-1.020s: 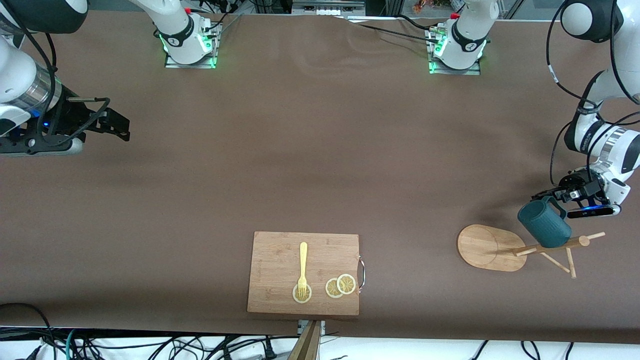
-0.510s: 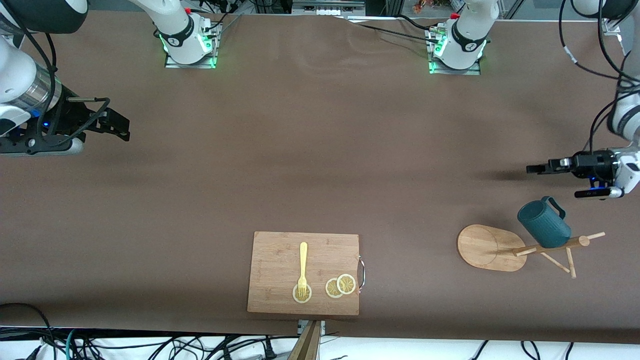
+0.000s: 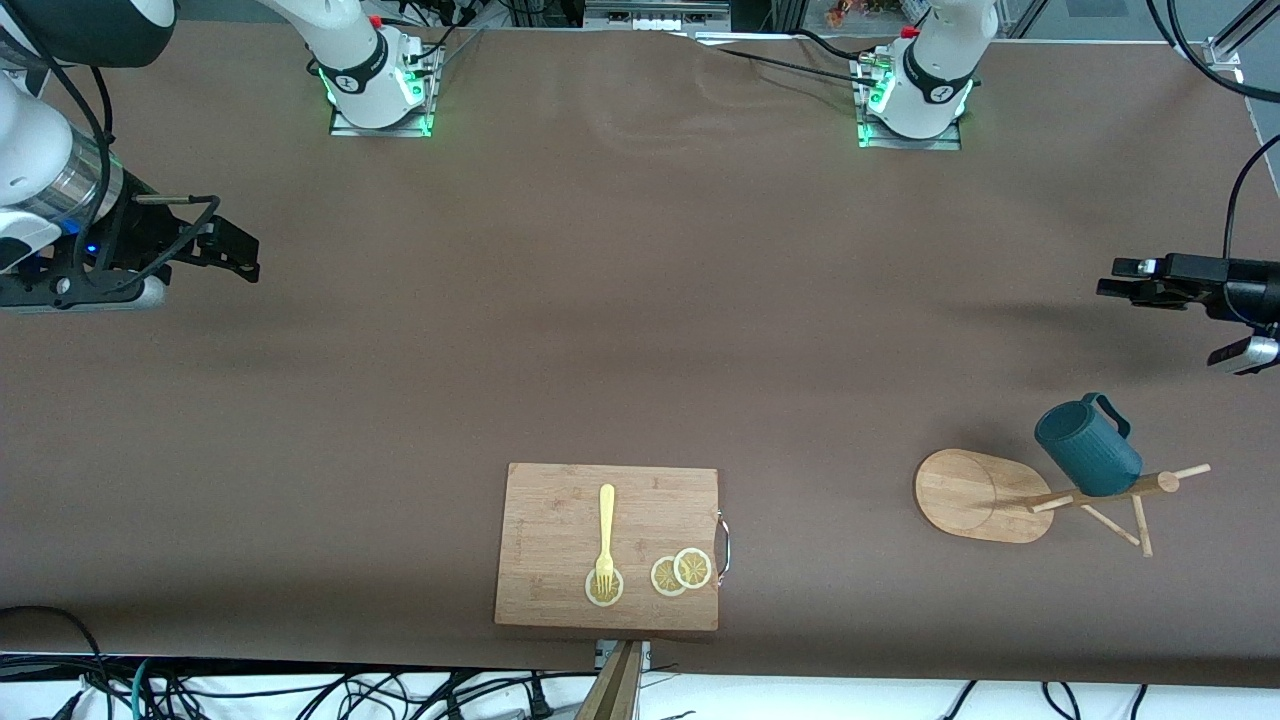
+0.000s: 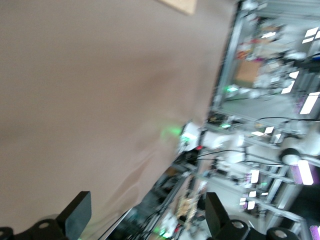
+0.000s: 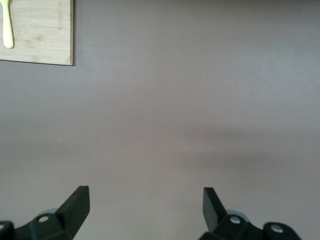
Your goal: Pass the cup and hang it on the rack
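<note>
The dark teal cup (image 3: 1088,447) hangs tilted on a peg of the bamboo rack (image 3: 975,497), near the left arm's end of the table, with its handle pointing up. Nothing holds the cup. My left gripper (image 3: 1112,279) is open and empty, hovering over bare table apart from the cup. In the left wrist view the left gripper (image 4: 147,205) shows wide-spread fingers with only table and lab background between them. My right gripper (image 3: 250,255) waits open over the right arm's end of the table. The right wrist view shows the right gripper (image 5: 145,197) above bare brown cloth.
A rectangular bamboo cutting board (image 3: 560,520) lies near the front edge at mid-table, carrying a yellow fork (image 3: 606,530) and lemon slices (image 3: 681,572). A corner of the board (image 5: 40,40) and the fork (image 5: 7,25) show in the right wrist view. The arm bases (image 3: 912,95) stand along the back edge.
My left gripper has drawn away from the cup's handle, toward the table's back edge and the left arm's end. The cup stays hanging on the rack. The right arm has not moved.
</note>
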{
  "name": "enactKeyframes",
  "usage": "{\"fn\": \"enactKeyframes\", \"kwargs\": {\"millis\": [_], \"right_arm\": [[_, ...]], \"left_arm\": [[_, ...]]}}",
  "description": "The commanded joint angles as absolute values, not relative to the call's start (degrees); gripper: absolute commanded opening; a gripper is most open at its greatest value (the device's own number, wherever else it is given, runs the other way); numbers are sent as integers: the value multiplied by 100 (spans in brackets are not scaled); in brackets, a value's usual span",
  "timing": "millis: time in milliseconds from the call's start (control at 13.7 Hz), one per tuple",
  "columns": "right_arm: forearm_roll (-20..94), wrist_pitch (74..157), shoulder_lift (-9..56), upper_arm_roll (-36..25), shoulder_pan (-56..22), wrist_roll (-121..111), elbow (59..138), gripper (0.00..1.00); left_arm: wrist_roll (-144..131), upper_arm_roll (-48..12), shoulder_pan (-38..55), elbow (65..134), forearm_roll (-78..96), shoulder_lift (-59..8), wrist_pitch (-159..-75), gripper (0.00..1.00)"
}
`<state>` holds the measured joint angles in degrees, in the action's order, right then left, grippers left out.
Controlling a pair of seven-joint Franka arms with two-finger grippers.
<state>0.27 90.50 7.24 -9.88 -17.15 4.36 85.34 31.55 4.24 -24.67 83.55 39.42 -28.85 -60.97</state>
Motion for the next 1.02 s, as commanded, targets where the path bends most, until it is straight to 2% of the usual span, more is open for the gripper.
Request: {"fn": "enactKeyframes", "kwargs": {"millis": [0, 291, 510, 656, 874, 947], "right_arm": [[-35, 8974, 756, -984, -1705, 378, 8420, 100], [-35, 8974, 756, -984, -1705, 378, 8429, 100], [-35, 8974, 756, -993, -1705, 378, 8429, 100], [-35, 8974, 756, -993, -1705, 378, 8420, 100], [-35, 8974, 756, -993, -1705, 387, 8429, 100], [-35, 8974, 756, -993, -1705, 378, 8420, 100]], "left_arm": [[2594, 404, -1734, 7868, 3070, -2489, -6335, 100], [2241, 396, -688, 7866, 1604, -1803, -7476, 100], [2241, 369, -230, 8024, 627, -1407, -8461, 100], [2206, 369, -141, 8051, 571, -1153, -9032, 100], [1971, 369, 122, 8209, 388, -686, -8948, 100], [1656, 352, 140, 8192, 352, -607, -8651, 100]]}}
